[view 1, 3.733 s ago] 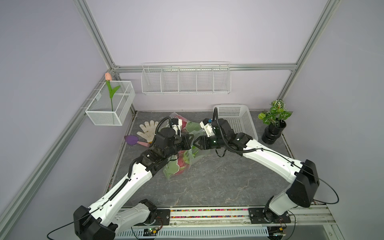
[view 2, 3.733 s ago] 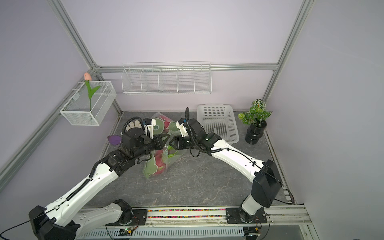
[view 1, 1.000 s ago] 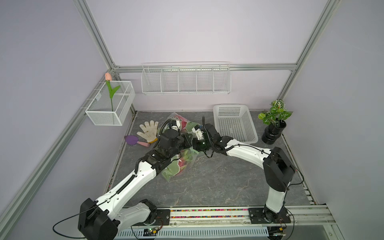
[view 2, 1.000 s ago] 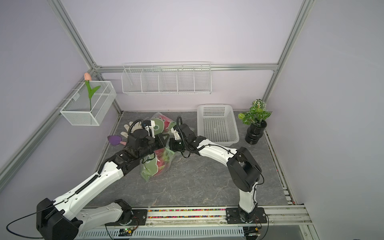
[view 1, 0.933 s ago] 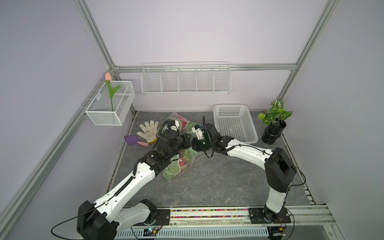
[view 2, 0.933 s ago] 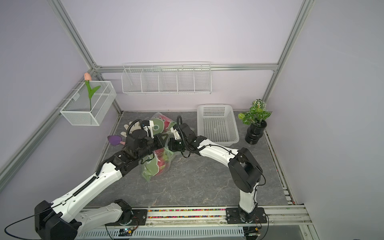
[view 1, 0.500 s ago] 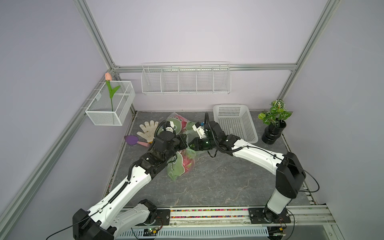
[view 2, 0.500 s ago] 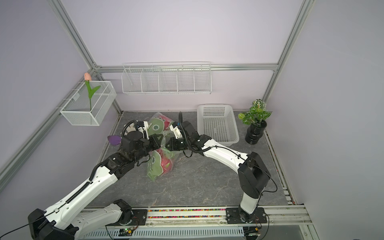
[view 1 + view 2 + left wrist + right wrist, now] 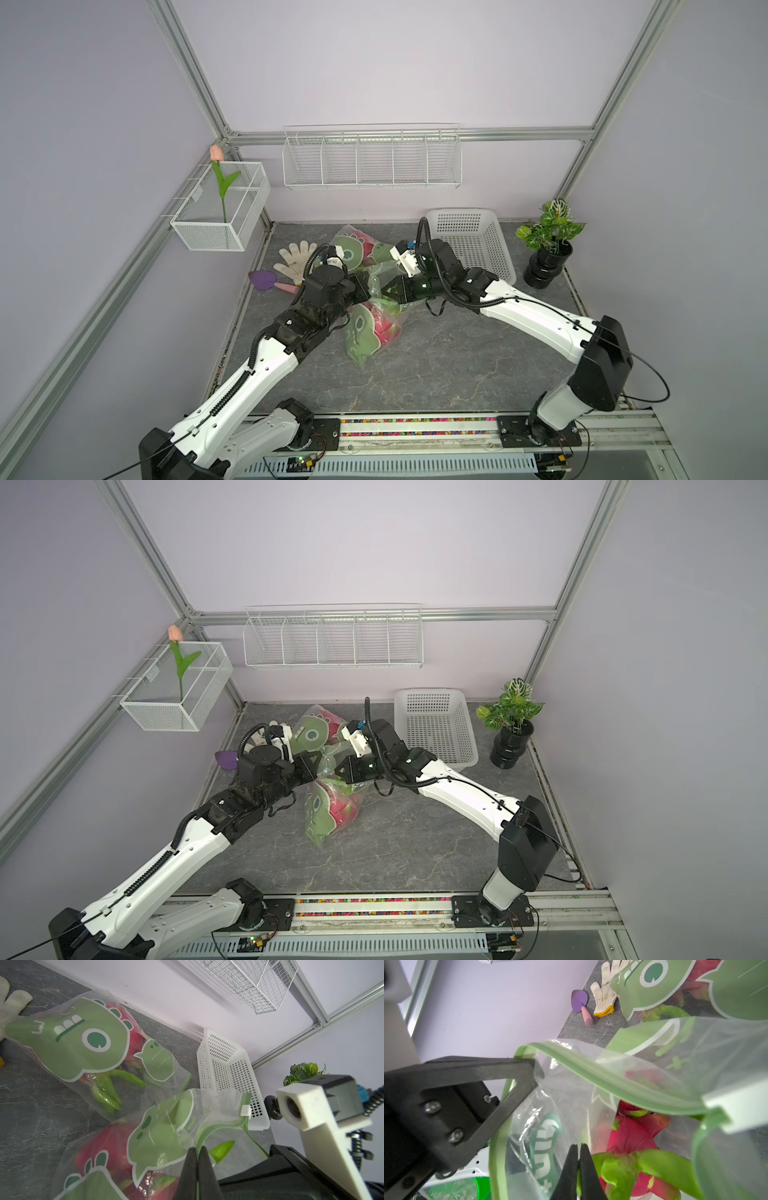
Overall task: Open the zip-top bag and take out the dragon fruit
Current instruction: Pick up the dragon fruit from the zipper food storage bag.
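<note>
The left gripper (image 9: 197, 1149) was clamped on 1 lip of the zip-top bag (image 9: 365, 332), and the right gripper (image 9: 578, 1147) pinched a green tip of the dragon fruit through the parted mouth. The dragon fruit (image 9: 631, 1136) lay inside that bag on the grey table (image 9: 436, 365), a 2nd bag (image 9: 353, 249) just behind.

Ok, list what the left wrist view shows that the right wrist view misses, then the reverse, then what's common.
Left wrist only: the white basket, the potted plant, the wire shelf. Right wrist only: the purple trowel. Both: the held zip-top bag with its mouth parted, dragon fruit inside, the second bag, the glove.
</note>
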